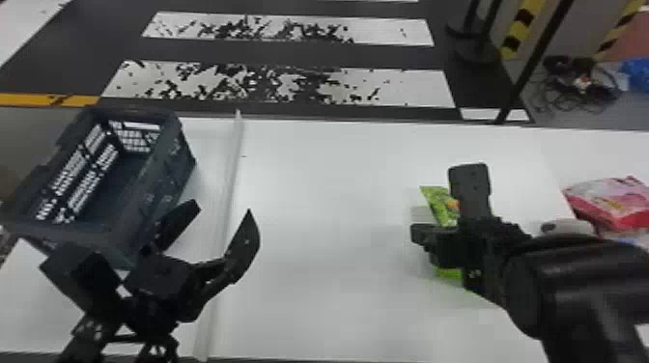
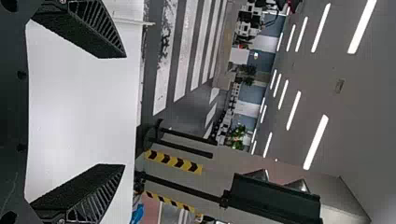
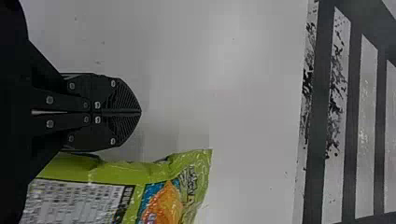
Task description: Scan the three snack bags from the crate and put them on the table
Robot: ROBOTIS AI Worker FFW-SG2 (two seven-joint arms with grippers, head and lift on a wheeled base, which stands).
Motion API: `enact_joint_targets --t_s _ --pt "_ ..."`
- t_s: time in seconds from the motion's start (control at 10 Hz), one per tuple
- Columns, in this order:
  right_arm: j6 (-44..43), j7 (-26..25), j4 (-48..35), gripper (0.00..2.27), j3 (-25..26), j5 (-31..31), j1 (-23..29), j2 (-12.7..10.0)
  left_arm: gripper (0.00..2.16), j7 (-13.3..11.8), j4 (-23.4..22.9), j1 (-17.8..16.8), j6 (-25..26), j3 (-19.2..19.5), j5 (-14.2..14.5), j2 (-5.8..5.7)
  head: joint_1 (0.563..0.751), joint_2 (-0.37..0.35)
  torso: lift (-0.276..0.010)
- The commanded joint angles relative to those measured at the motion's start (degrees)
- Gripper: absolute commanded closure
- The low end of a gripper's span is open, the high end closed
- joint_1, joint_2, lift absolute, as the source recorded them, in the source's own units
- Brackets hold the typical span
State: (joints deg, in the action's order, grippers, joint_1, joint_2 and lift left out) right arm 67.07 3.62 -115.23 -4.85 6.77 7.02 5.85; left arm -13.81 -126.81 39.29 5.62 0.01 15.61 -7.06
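My left gripper [image 1: 224,208] stands open beside the dark crate [image 1: 108,236] in the head view; in the left wrist view, the left gripper [image 2: 125,110] has its fingers wide apart. At the right, my right gripper [image 1: 416,232] is over a green snack bag [image 1: 437,200], partly covering it. Seen from the right wrist, the right gripper [image 3: 141,112] is shut, fingertips together, and the green bag [image 3: 116,172] lies alongside, not between them. A pink and red snack bag [image 1: 608,200] is at the far right, with another package [image 1: 635,239] partly hidden below it.
The white table [image 1: 314,193] has a thin pale strip [image 1: 227,193] running across it near the crate. A grey rounded object [image 1: 567,227] shows behind the right arm. Striped posts [image 1: 524,24] and cables [image 1: 579,87] are beyond the table.
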Motion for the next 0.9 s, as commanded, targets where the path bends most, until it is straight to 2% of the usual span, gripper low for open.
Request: enact_joint_targets --t_s 0.0,0.1,0.2,0.3,0.6,0.8 --pt "-1.4 -0.1 -13.6 2.13 3.7 2.0 9.5 0.4 0.03 0.6 0.2 0.0 -0.6 -0.4 -0.8 0.20 0.695 -0.014 -0.094" --pt "-5.2 -0.3 -17.2 2.13 6.5 2.6 13.0 0.4 0.03 1.2 0.2 0.0 -0.6 -1.2 -2.6 0.11 0.695 -0.016 -0.094" --pt "-6.8 -0.2 -18.5 2.13 10.4 6.8 14.6 0.3 0.03 1.2 0.2 0.0 -0.6 -1.8 -2.9 0.11 0.695 -0.037 -0.094" --pt "-9.3 -0.3 -18.6 2.13 12.1 7.5 15.7 0.3 0.03 1.2 0.1 0.0 -0.7 -2.2 -3.2 0.02 0.695 -0.070 -0.094" --pt "-18.2 -0.2 -12.1 2.13 12.9 7.4 16.0 0.3 0.03 1.3 -0.8 1.1 -2.1 -2.6 -3.4 0.02 0.695 -0.135 -0.094" --pt "-26.3 -0.1 -5.2 2.13 11.8 5.8 14.6 0.7 0.03 1.9 -1.2 1.5 -2.5 -2.5 -3.4 0.02 0.695 -0.150 -0.094"
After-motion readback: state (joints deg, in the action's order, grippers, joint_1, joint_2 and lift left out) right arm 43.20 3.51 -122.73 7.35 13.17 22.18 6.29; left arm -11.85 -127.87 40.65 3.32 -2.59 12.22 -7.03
